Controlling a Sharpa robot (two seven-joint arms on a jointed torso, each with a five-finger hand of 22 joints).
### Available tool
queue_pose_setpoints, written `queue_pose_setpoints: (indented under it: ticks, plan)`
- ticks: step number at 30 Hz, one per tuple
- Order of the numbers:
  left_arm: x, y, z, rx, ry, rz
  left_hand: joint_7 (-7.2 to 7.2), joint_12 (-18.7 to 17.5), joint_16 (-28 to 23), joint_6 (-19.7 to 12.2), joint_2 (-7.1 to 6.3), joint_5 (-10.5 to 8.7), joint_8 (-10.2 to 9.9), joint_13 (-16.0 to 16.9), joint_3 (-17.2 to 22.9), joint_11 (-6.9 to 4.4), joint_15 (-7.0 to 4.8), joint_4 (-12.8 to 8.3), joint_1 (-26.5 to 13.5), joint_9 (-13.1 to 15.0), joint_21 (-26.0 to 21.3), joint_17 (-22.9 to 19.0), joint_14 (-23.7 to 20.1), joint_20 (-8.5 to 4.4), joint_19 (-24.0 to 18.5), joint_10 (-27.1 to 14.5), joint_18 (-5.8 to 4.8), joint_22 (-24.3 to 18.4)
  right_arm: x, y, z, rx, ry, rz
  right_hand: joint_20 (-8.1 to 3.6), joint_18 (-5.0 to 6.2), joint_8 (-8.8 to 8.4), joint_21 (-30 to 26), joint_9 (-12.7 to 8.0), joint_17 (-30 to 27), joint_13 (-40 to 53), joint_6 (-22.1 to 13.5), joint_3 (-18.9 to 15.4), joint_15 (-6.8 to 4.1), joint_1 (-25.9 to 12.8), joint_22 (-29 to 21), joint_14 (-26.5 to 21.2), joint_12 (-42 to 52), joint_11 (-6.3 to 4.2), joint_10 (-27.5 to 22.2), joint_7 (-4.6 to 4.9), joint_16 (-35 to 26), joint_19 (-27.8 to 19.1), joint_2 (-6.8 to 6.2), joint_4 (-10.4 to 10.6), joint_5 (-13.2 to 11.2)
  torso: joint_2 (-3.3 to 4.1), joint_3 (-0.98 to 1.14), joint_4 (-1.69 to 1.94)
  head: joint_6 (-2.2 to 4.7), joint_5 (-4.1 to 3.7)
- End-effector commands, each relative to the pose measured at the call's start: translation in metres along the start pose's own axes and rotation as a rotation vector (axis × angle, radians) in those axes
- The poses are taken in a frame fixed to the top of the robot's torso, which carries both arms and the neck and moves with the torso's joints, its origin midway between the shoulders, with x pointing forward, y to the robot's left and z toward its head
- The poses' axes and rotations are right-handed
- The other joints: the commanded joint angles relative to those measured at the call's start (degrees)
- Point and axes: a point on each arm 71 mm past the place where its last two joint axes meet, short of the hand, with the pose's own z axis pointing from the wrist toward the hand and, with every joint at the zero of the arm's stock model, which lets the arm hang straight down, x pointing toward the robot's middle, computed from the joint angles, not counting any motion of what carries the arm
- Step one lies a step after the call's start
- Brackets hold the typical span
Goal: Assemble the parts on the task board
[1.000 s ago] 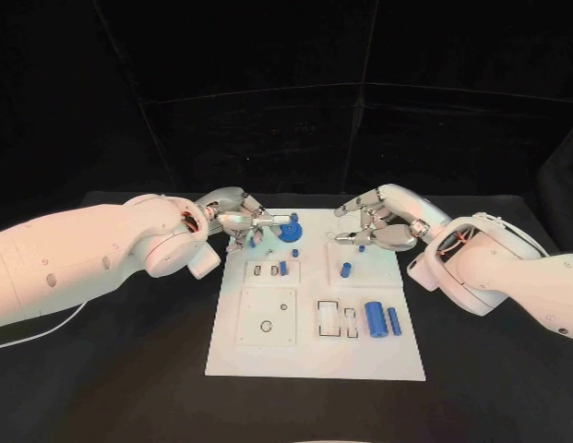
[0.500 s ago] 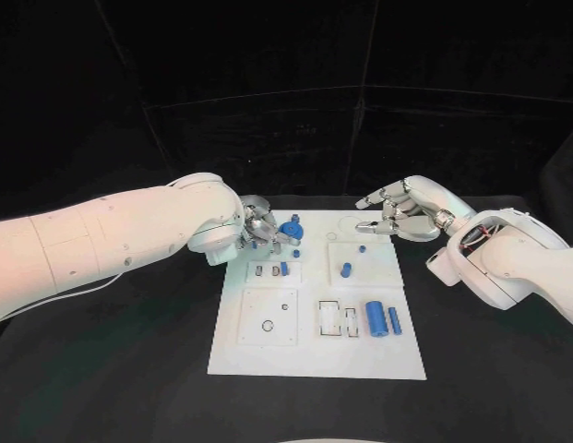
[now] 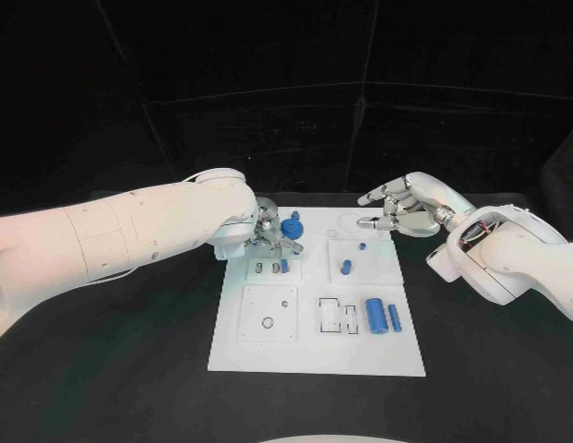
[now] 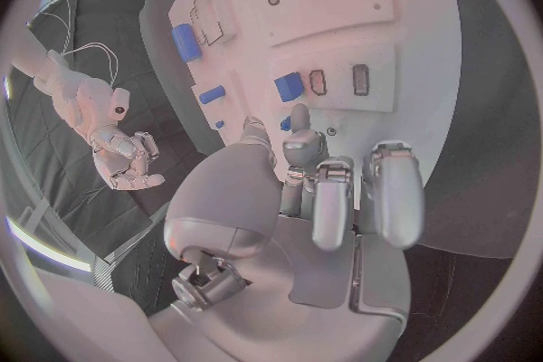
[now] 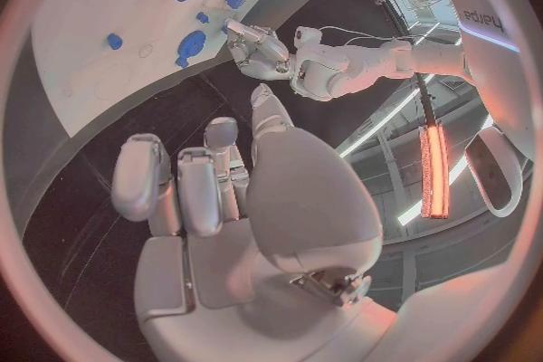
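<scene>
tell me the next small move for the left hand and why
Probably lower the left hand a little and close its fingers on the small blue part just below them. The hand hovers over the task board with its fingers apart and nothing in them, and that part lies near its fingertips.

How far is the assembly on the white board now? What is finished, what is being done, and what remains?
Little looks finished: on the task board, two blue cylinders lie loose beside the empty slots, and another blue part lies on the upper right panel. In hand: the left hand is low over the small blue part near the blue knob; a grip is not visible. The right hand hovers, holding nothing.
</scene>
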Motion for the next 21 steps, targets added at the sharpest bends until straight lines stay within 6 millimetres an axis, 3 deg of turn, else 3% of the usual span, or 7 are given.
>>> queue_pose_setpoints:
  ticks: [1,21]
  plan:
    - [0.0018,-0.0002,0.0007,-0.030,0.033,0.061,0.00,0.3,0.2,-0.6,0.18,-0.10,0.5,0.1,-0.5,-0.01,-0.46,0.0,-0.7,0.2,0.4,15.1,6.1,-0.25,1.5,0.3,-0.48,0.2,-0.0005,-0.0001,0.0009,0.009,0.002,0.005,-0.30,0.71,0.31,-0.3,0.1,-0.2,-0.1,0.3,-0.4,0.01,0.3,-0.1,2.2,0.0,-0.35,0.1,-0.13,-0.3,0.0,0.16,0.1,0.4,0.04,-0.06,0.00,-0.18,-0.02]
    - [0.0052,-0.0051,0.0038,-0.042,0.073,0.120,-0.18,1.2,0.2,-1.2,0.71,-0.05,2.0,1.2,-0.6,-0.15,-0.56,-0.6,0.1,1.8,1.0,15.1,6.1,-0.31,1.6,0.6,-0.63,1.2,0.0010,-0.0018,0.0045,0.018,0.008,0.004,-0.33,0.72,0.33,-0.4,0.0,-0.3,-0.2,0.3,-0.6,-0.02,0.2,-0.2,2.1,0.0,-0.37,0.2,-0.15,-0.5,-0.1,0.26,0.1,0.8,0.04,-0.01,0.05,-0.69,-0.14]
